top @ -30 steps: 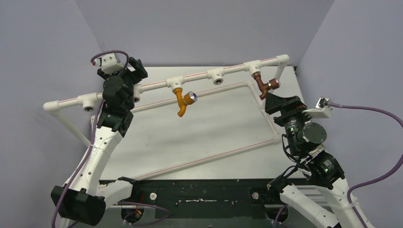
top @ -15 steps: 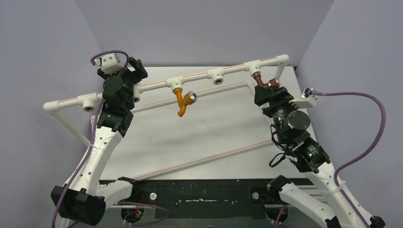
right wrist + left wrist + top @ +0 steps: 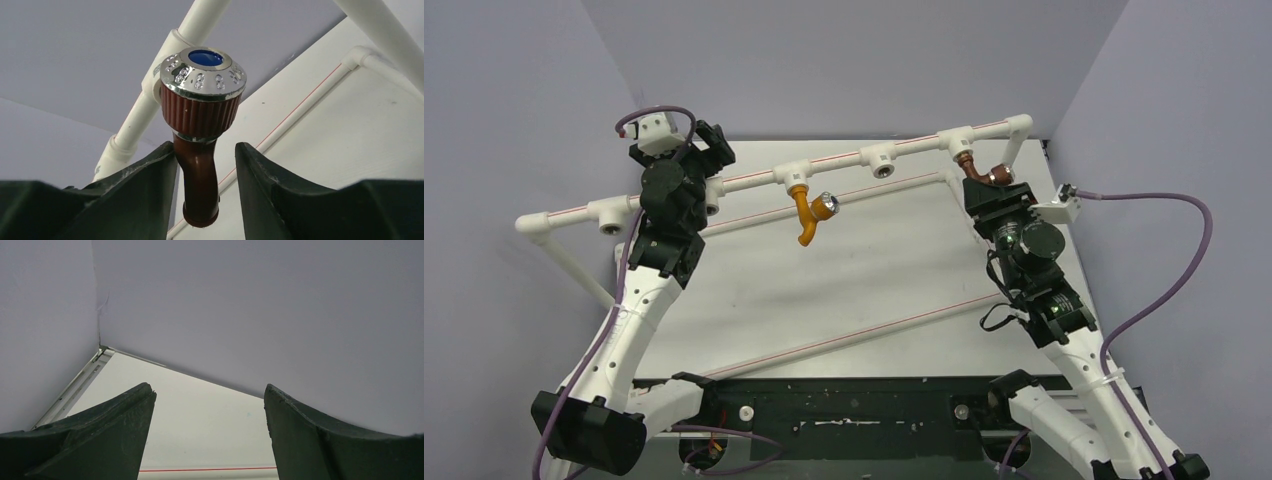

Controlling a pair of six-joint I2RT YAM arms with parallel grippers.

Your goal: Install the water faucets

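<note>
1. The dark red-brown faucet (image 3: pixel 199 125) is seated in the right-hand socket of the white pipe rail (image 3: pixel 844 160). The orange-yellow faucet (image 3: pixel 807 212) is hung near the rail's middle.
2. The red-brown spout is bracketed by the right claw (image 3: pixel 205 150), with the knob just past the tips. The fingers are held apart, a gap is left on one side, and no clamping is judged yet.
3. The left claw (image 3: pixel 207 392) is spread and empty, well apart from both faucets.
4. A pale surface (image 3: pixel 864 280) is seen beneath, enclosed by lavender walls (image 3: pixel 854 60).
</note>
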